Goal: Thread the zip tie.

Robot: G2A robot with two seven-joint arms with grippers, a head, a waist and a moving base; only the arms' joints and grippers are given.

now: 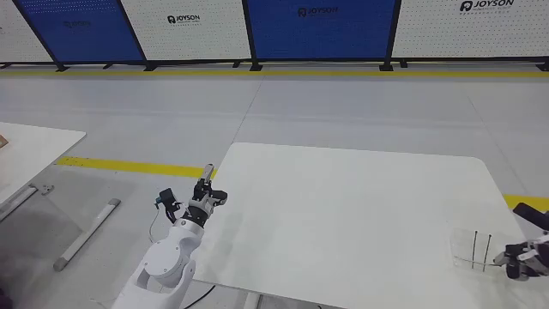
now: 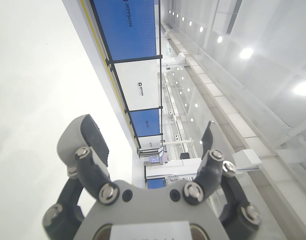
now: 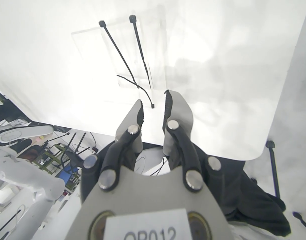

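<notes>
Black zip ties (image 3: pixel 140 48) lie on a clear plate (image 3: pixel 93 51) at the lower right of the top view, near the white table's (image 1: pixel 343 215) edge; the step in hand looks like the first pickup, with the right gripper (image 3: pixel 154 97) just at the head of the crosswise one, jaws narrowly apart and nothing pinched. Next, I judge, it must close on that head, while the left gripper (image 2: pixel 149 121), spread wide and empty at the table's left edge, stays still. Grey floor (image 1: pixel 283 103) with a yellow line (image 1: pixel 129 166) runs to blue and white pegboard panels (image 1: pixel 317 9) along the top.
</notes>
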